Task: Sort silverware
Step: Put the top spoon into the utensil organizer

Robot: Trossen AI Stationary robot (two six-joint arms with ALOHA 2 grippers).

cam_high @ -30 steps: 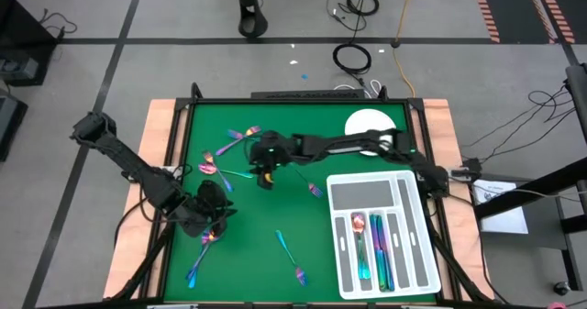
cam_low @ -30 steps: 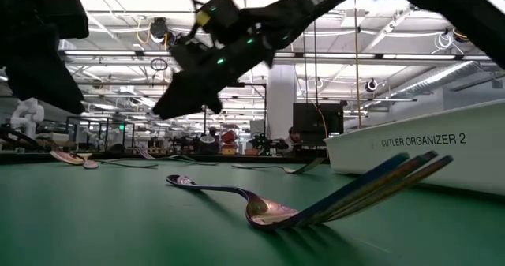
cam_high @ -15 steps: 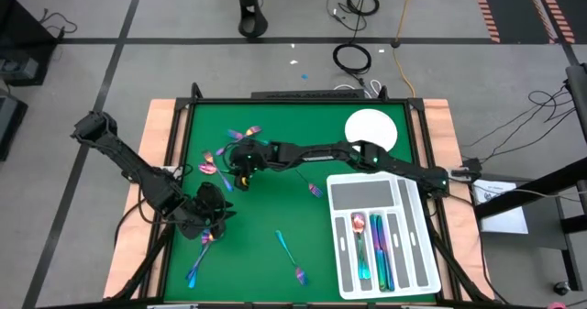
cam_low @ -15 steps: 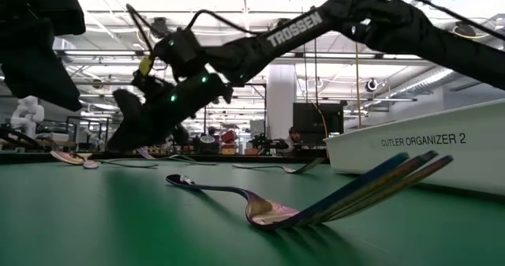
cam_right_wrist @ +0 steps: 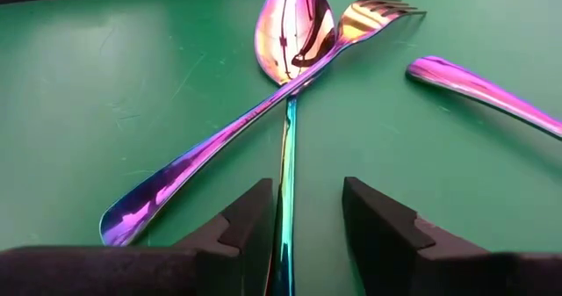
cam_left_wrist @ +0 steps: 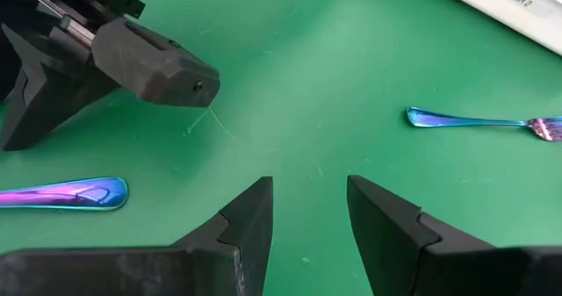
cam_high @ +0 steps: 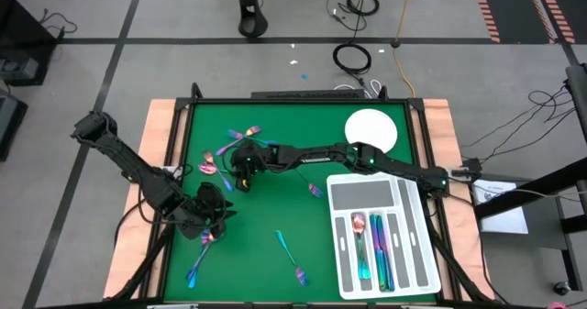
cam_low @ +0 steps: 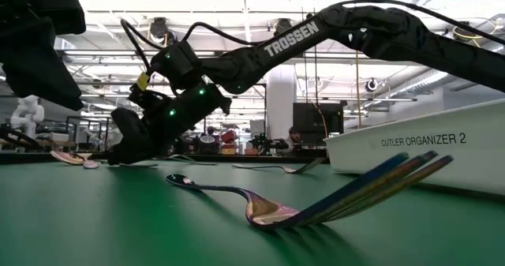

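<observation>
Hovering right gripper [cam_right_wrist: 303, 212], jaws open, straddles a spoon [cam_right_wrist: 288, 94] crossed under a fork [cam_right_wrist: 263, 111] at the mat's far left; closing may snag both. Left gripper [cam_left_wrist: 307, 208] open, idle.

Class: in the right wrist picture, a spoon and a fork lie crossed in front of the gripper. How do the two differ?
The spoon ends in a smooth oval bowl; the fork ends in tines. The spoon's handle runs straight between the open right gripper's fingers; the fork's handle slants away to one side. Both lie flat on the green mat and share an iridescent sheen.
</observation>
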